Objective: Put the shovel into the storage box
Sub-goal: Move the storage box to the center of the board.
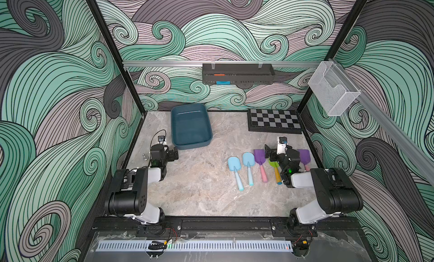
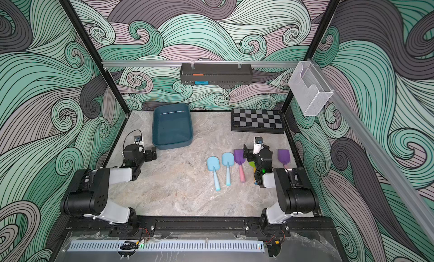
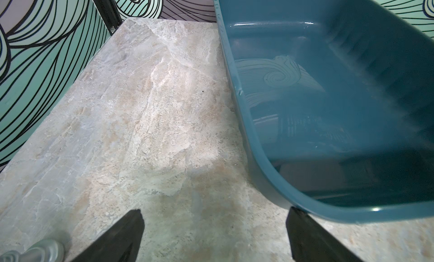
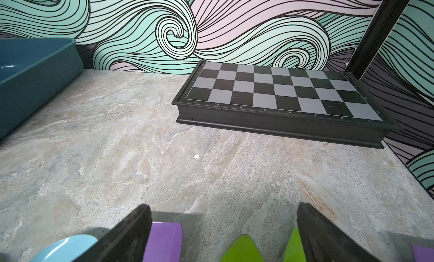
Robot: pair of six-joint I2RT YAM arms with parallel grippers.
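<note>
Nearest us, we've got shovels [image 1: 248, 159] in a row on the right. Our right gripper [image 4: 224, 209] hovers spread wide over the green shovel [image 4: 242, 249]; our left gripper [image 3: 215, 211], also spread, sits just beside the storage box [image 1: 191, 129], back left. Farthest back, the chessboard [image 1: 274, 120].

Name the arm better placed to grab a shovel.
Right. The open right gripper hovers over the lime-green plastic shovel; the open left gripper sits by the teal plastic storage box, far from them.
</note>
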